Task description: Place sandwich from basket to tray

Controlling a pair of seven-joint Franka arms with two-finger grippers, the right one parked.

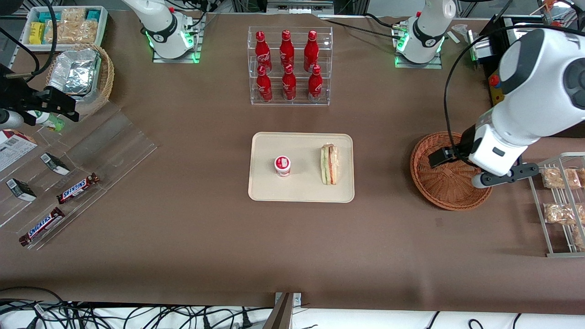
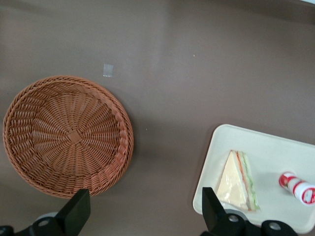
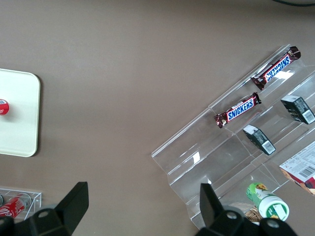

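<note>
Sandwich [image 1: 329,164] is seen lying on the cream tray [image 1: 265,189] beside a small red-lidded cup [image 1: 282,165], the wicker basket [image 1: 445,198] is left bare, and the gripper [image 2: 142,209] is held open and unladen above the basket, suggesting delivery is done.

table [image 1: 183,237]: brown cover | front edge: black cables [image 1: 91,315]

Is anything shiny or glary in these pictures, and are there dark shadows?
Front view: the foil containers glare bright. Left wrist view: light is soft; the basket and tray cast only faint shadows on the table, and the sandwich wrap barely shines; the open gripper hovers between them. Right wrist view: the clear shelf shows small glints.
</note>
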